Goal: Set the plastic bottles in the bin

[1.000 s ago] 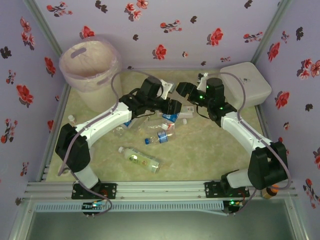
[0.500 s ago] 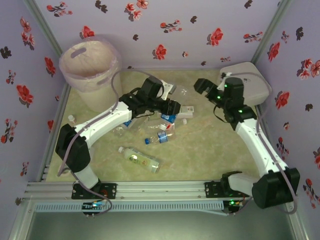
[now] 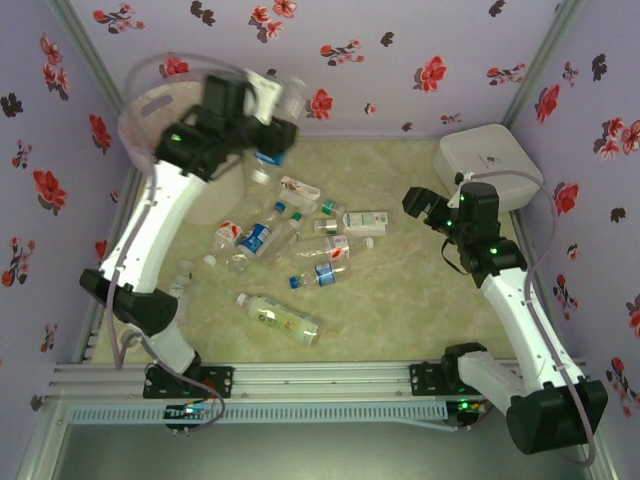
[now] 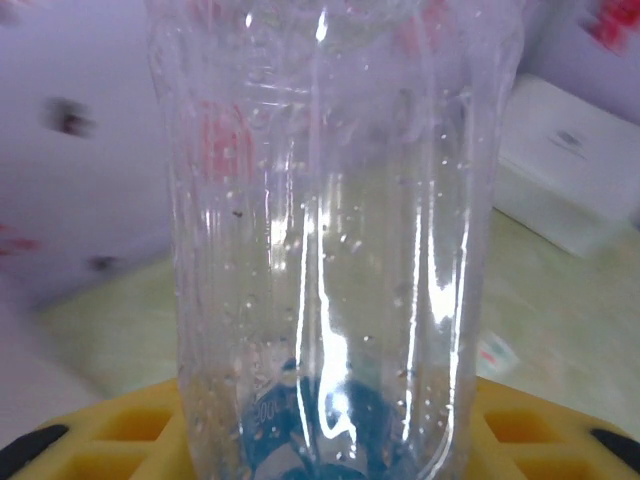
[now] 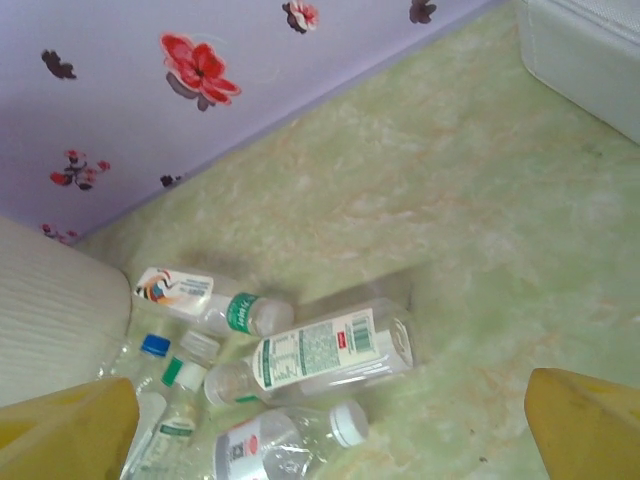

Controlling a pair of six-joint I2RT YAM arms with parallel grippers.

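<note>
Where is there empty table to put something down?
Bare patches: along the back wall between the bin and the white lidded box; and the near-right table, between the bottle pile and the right arm. The middle-left is crowded.

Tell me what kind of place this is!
Probably a robot test booth, not a real room: flowered walls box in a small table, two arms are bolted to a metal rail at its edge, and bottles lie scattered near a bin.
</note>
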